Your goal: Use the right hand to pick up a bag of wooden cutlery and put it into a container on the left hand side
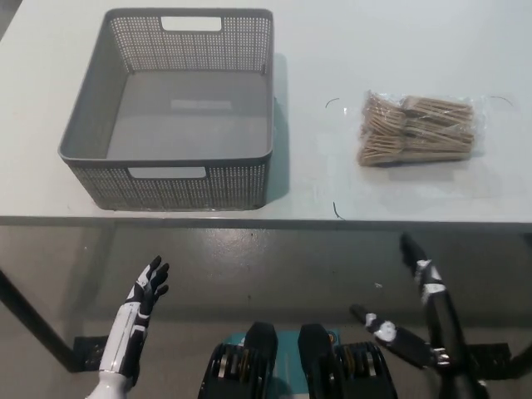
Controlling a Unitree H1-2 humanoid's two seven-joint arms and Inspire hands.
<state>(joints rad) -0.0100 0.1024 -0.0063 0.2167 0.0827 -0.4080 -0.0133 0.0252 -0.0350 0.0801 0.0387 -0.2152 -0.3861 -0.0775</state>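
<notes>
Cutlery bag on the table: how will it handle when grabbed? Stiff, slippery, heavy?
Probably light: the bag of wooden cutlery holds thin wooden pieces. Likely slippery: clear film with loose edges spread on the table. Fairly stiff along the packed pieces, though they may shift; it lies flat, so rolling seems unlikely.

A clear plastic bag of pale wooden cutlery [416, 129] lay flat on the white table [316, 50], towards its right. A grey perforated rectangular plastic basket [199, 187] stood upright and empty, well apart to its left.
</notes>
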